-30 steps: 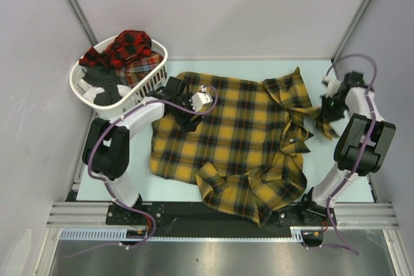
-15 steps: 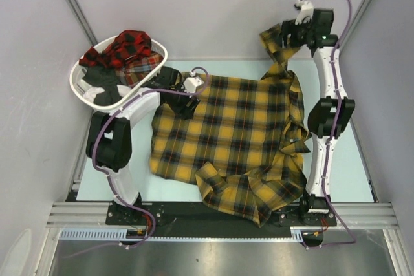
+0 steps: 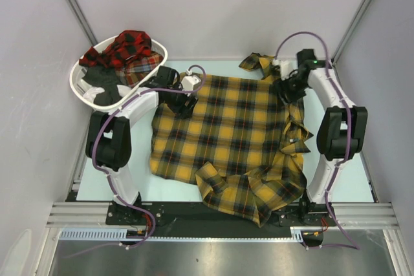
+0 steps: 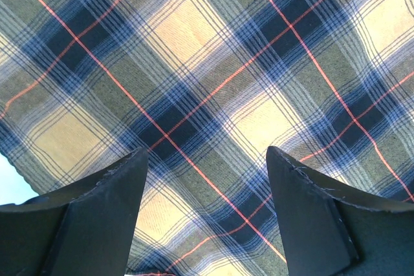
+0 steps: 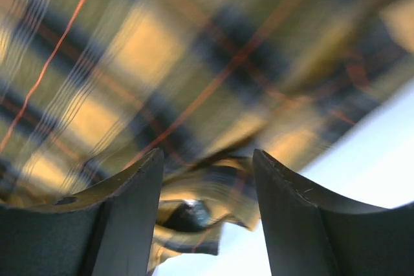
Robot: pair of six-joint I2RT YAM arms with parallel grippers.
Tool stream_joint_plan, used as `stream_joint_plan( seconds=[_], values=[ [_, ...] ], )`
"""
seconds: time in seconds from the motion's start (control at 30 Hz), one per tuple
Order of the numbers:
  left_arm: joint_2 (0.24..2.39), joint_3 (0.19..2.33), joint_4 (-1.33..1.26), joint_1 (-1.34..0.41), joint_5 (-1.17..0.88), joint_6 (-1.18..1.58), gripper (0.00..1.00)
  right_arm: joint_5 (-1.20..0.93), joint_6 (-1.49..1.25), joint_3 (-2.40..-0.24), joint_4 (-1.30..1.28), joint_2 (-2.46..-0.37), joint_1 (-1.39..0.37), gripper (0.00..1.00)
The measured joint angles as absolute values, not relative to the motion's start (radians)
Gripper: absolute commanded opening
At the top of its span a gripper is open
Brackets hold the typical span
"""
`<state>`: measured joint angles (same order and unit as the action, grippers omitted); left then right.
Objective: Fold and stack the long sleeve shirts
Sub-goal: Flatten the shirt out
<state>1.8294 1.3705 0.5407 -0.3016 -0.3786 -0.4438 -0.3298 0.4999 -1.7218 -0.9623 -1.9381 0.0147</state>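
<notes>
One long sleeve shirt, mustard-yellow plaid (image 3: 226, 140), lies spread flat on the table, its near sleeve rumpled and the other sleeve (image 3: 259, 64) bunched at the back edge. More long sleeve shirts, red-and-black plaid (image 3: 132, 46), sit in the white basket (image 3: 81, 85). My left gripper (image 3: 183, 105) stands open over the shirt's far left corner; in the left wrist view it (image 4: 207, 159) has only flat plaid (image 4: 194, 63) under it. My right gripper (image 3: 284, 88) hovers open at the far right corner, and in the blurred right wrist view it (image 5: 207, 156) has the shirt's collar (image 5: 200, 224) below it.
The basket stands at the table's back left corner, close to my left arm. Metal frame posts rise at both back corners. Bare pale-green table (image 3: 223, 68) shows behind the shirt and along both sides.
My right arm swung the sleeve up and toward the back, let go of it, and dropped to the shirt's far right corner. The left gripper crept slightly toward the back.
</notes>
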Motion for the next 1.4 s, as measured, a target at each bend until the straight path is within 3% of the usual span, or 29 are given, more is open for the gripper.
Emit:
stream_joint_plan(
  seconds=[0.2, 0.47, 0.7, 0.83, 0.97, 1.07, 1.13, 1.27, 1.4],
  values=[
    [1.830, 1.348, 0.538, -0.302, -0.377, -0.444, 0.79, -0.225, 0.567, -1.634, -1.004, -1.948, -0.094, 0.63],
    [1.829, 1.275, 0.533, -0.302, -0.358, -0.445, 0.79, -0.050, 0.696, -1.503, -1.032, -1.969, -0.014, 0.32],
    [1.820, 1.250, 0.533, -0.302, -0.340, -0.445, 0.78, 0.105, 0.863, -1.459, -0.974, -1.975, 0.192, 0.33],
    [1.820, 1.250, 0.531, -0.302, -0.330, -0.450, 0.77, 0.157, 0.903, -1.572, -0.943, -2.025, 0.293, 0.39],
    [1.820, 1.250, 0.529, -0.302, -0.317, -0.460, 0.78, 0.139, 0.890, -1.719, -0.953, -2.044, 0.317, 0.62],
    [1.820, 1.250, 0.529, -0.302, -0.318, -0.474, 0.79, 0.068, 0.854, -1.745, -0.998, -2.009, 0.299, 0.69],
    [1.824, 1.256, 0.535, -0.302, -0.321, -0.484, 0.78, 0.007, 0.815, -1.730, -1.044, -1.975, 0.278, 0.69],
    [1.887, 1.350, 0.577, -0.302, -0.325, -0.521, 0.70, -0.087, 0.736, -1.633, -1.082, -1.910, 0.233, 0.53],
    [1.927, 1.381, 0.596, -0.302, -0.308, -0.563, 0.65, -0.118, 0.690, -1.451, -1.055, -1.882, 0.212, 0.46]
  ],
)
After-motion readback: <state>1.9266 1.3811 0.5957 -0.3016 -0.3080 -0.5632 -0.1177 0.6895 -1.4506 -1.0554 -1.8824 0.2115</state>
